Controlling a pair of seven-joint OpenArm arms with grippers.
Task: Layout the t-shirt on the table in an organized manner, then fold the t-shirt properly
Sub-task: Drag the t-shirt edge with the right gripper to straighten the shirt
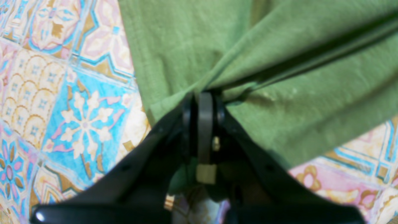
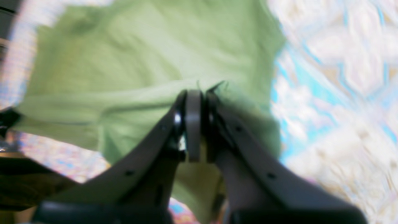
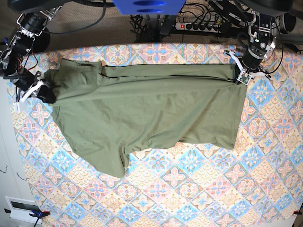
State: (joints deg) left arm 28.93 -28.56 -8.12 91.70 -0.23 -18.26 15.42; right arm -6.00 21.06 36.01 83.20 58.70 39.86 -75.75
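The olive-green t-shirt (image 3: 147, 111) lies stretched sideways across the far half of the table (image 3: 199, 189), with a long fold line running along its far edge. One sleeve hangs down toward the front at the lower left. My left gripper (image 3: 240, 75) is shut on the shirt's far right corner; in the left wrist view my left gripper (image 1: 203, 95) pinches the t-shirt (image 1: 279, 93) into taut creases. My right gripper (image 3: 43, 90) is shut on the shirt's left edge; in the blurred right wrist view my right gripper (image 2: 194, 93) bites the t-shirt (image 2: 140, 62).
A power strip (image 3: 201, 26) and cables lie behind the table's far edge. The blue robot base (image 3: 147, 7) stands at the back centre. Patterned cloth shows across the front half of the table and on its right side.
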